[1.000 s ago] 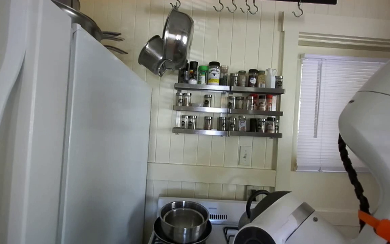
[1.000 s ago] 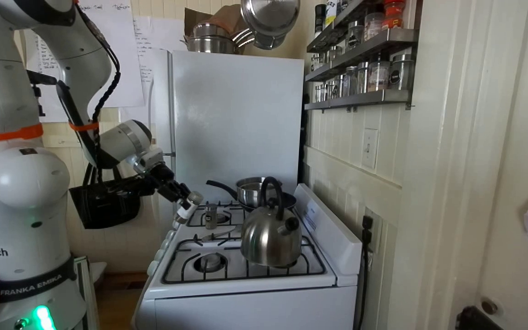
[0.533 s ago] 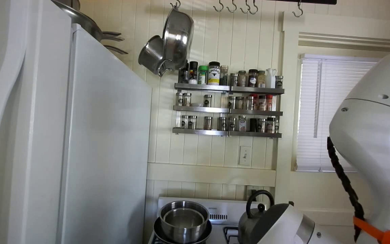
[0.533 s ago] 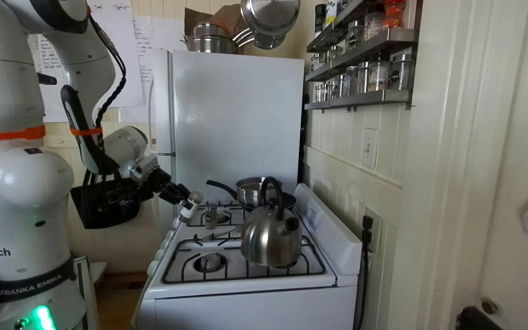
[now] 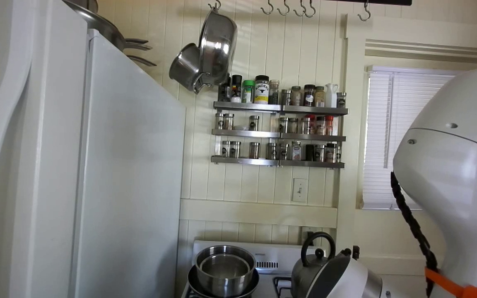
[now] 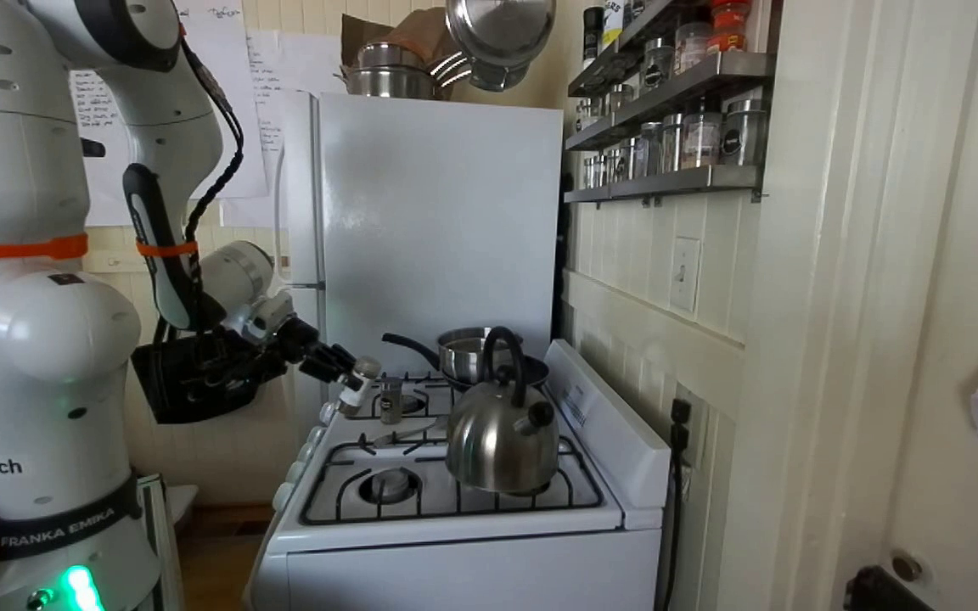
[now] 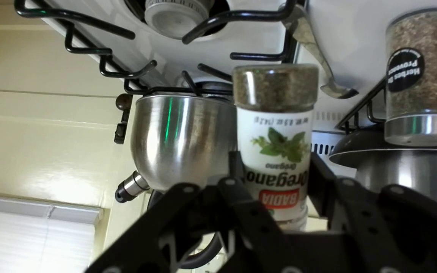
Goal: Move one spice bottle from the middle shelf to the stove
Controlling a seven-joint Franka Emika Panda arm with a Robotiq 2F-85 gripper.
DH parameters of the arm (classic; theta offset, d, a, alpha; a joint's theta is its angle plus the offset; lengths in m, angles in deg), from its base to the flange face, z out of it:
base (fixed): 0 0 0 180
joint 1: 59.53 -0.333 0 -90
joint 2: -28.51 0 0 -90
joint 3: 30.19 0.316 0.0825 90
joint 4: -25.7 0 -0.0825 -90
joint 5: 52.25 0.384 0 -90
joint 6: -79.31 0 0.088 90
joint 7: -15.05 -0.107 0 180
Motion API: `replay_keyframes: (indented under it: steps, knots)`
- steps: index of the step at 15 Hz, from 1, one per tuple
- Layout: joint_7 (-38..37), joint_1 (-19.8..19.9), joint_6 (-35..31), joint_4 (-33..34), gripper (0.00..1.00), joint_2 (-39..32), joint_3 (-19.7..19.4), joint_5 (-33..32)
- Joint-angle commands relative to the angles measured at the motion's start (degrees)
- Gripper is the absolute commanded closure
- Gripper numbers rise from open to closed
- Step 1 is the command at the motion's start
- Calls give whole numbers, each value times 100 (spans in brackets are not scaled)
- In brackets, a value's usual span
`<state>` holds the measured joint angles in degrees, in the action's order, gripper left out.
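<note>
My gripper (image 7: 275, 167) is shut on a white-labelled oregano bottle (image 7: 275, 140), one finger on each side. In an exterior view the gripper (image 6: 343, 367) holds the bottle (image 6: 357, 387) tilted, slightly above the front edge of the white stove (image 6: 455, 543). The stove's back panel (image 5: 267, 249) also shows in an exterior view, where the gripper and held bottle are hidden. The middle shelf (image 5: 244, 133) is a chrome rail with several spice jars. It also shows at upper right in an exterior view (image 6: 676, 98).
A Herbes de Provence jar (image 6: 390, 401) stands on the stove beside the held bottle; it shows large in the wrist view (image 7: 419, 72). A steel kettle (image 6: 502, 437), nested pots (image 6: 465, 355) and a spoon-like utensil (image 7: 311, 41) are on the stove. The fridge (image 6: 442, 229) stands behind.
The arm has come down and toward the stove a little. The held bottle has shifted slightly over the stove and become a bit more upright. The gripper stays shut on it.
</note>
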<state>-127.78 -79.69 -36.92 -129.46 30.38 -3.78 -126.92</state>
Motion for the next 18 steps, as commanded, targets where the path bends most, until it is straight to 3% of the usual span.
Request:
replay_keyframes:
  steps: [1, 2, 18]
  knots:
    - [12, -123, 3, 1, 56, 7, -122, 8]
    - [12, -127, 3, 1, 81, 7, -121, 8]
    - [-932, -320, 1082, 695, 81, -1619, -147, -1540]
